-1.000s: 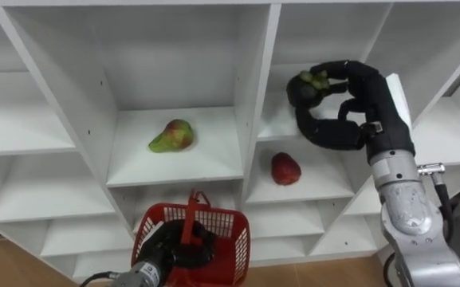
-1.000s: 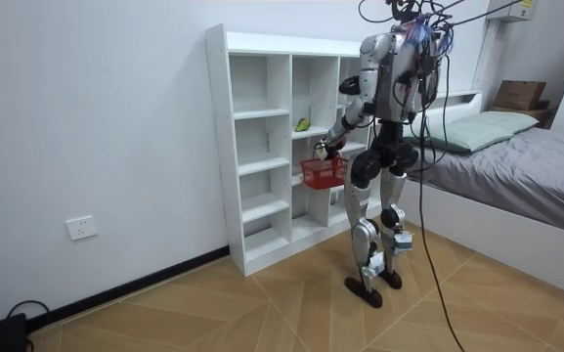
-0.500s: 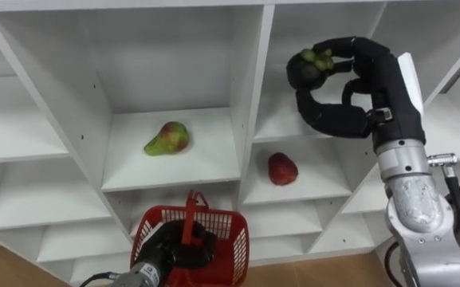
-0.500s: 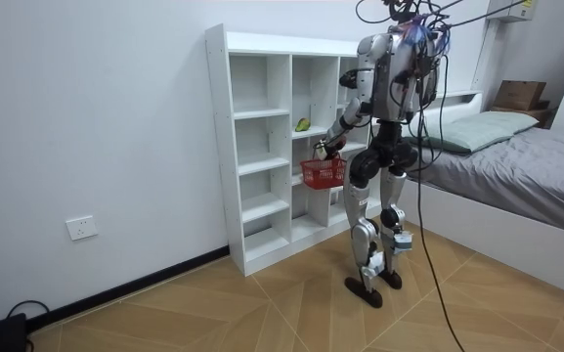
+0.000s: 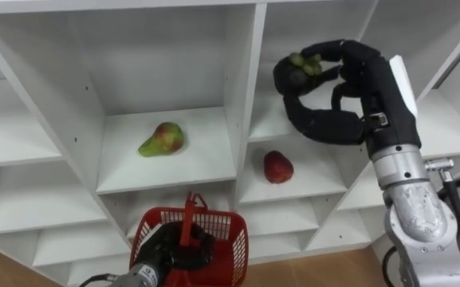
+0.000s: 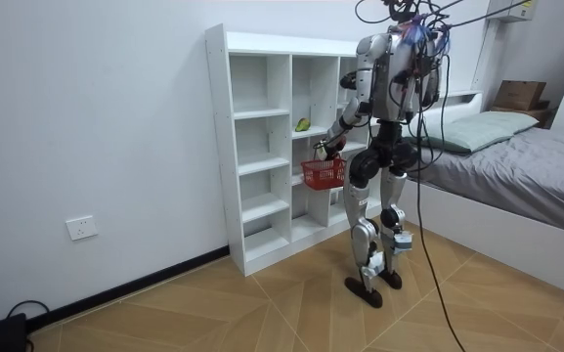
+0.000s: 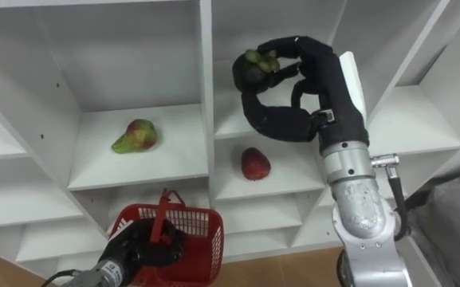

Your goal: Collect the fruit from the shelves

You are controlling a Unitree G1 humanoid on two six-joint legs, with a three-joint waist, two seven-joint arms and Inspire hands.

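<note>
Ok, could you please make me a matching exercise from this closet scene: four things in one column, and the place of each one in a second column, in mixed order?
Things:
1. pear
2. red fruit
3. dark fruit
4. red basket

Places:
A. hanging from the left hand
B. gripped in the right hand
C. lying left of the white divider
D. lying right of that divider, below the right hand

Pairs: 1-C; 2-D; 3-B; 4-A

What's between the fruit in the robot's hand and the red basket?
The white shelving and the red fruit. The right hand grips the dark fruit up and right of the red basket; only its handle, in the left hand, crosses the opening.
</note>
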